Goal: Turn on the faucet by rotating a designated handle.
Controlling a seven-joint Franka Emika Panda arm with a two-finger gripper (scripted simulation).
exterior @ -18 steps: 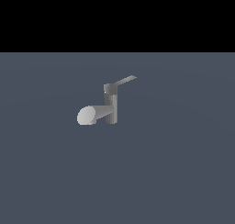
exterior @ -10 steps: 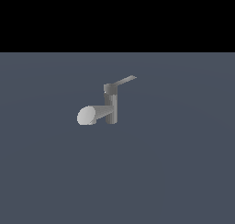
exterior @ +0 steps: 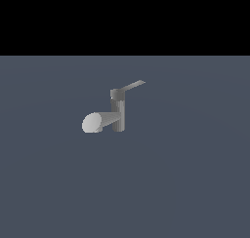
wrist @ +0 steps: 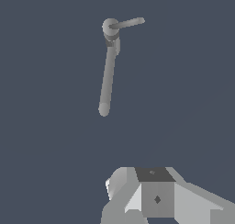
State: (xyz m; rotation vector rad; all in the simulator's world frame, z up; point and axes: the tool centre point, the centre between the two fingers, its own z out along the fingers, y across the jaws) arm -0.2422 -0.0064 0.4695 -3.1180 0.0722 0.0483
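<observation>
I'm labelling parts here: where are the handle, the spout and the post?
handle (exterior: pixel 133 86): exterior view, mid-lever.
spout (exterior: pixel 93 123): exterior view, pale oval face.
post (exterior: pixel 119 116): exterior view, middle of the upright cylinder.

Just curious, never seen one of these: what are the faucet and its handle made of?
Hard to say. The faucet is a flat matte grey, perhaps metal, with no shine or texture. The handle is a lighter grey and equally plain.

Blocky pale grey and white gripper (wrist: pixel 158 198), faceted panels, dark top patch, small diamond mark on one face.
</observation>
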